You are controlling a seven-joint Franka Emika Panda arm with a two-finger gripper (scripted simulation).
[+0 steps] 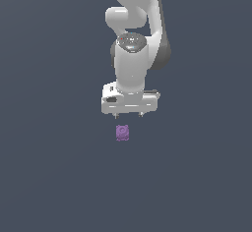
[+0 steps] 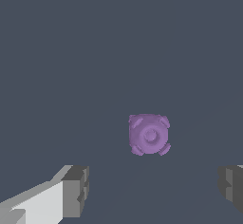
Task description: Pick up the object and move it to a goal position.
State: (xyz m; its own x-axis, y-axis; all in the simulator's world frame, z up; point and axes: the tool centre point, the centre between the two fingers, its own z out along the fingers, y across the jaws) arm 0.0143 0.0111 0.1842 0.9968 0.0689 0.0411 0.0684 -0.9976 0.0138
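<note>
The object is a small purple block with a round mark on its face and bumpy corners, lying on the dark grey surface. In the exterior view my gripper hangs just above it and a little to the exterior view's right, with its two short fingertips apart. In the wrist view the block lies beyond the gap between my fingers, apart from both. My gripper is open and empty, with one finger and the other finger spread wider than the block.
The white arm rises above the gripper in the exterior view. A plain dark grey surface extends all around the block.
</note>
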